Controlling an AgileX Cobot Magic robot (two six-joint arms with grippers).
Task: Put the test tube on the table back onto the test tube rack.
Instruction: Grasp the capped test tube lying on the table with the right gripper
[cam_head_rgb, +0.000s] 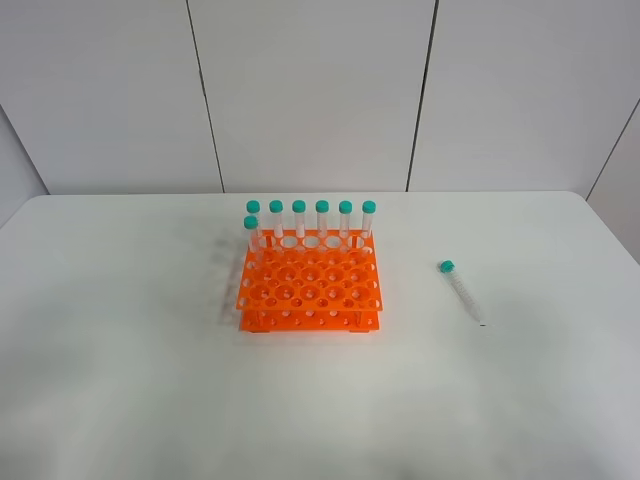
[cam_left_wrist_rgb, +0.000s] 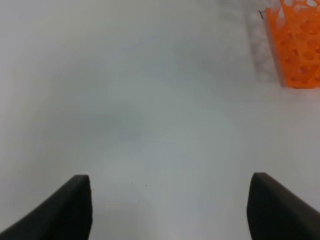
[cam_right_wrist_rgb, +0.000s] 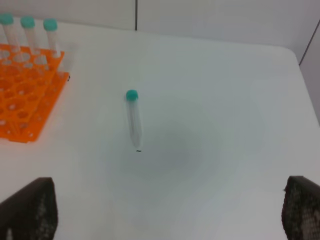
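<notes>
The test tube (cam_head_rgb: 462, 291) lies flat on the white table (cam_head_rgb: 140, 360), to the right of the orange test tube rack (cam_head_rgb: 310, 285), its teal cap toward the back. The rack holds several upright teal-capped tubes (cam_head_rgb: 322, 218) along its back row. In the right wrist view the lying tube (cam_right_wrist_rgb: 134, 120) is ahead of my right gripper (cam_right_wrist_rgb: 167, 210), which is open, empty and apart from it. My left gripper (cam_left_wrist_rgb: 170, 205) is open and empty over bare table, with a corner of the rack (cam_left_wrist_rgb: 297, 45) far ahead to one side. Neither gripper shows in the exterior high view.
A panelled white wall (cam_head_rgb: 310, 90) stands behind the table's back edge. The rack's corner with three capped tubes (cam_right_wrist_rgb: 27, 30) shows in the right wrist view, off to the side of the lying tube.
</notes>
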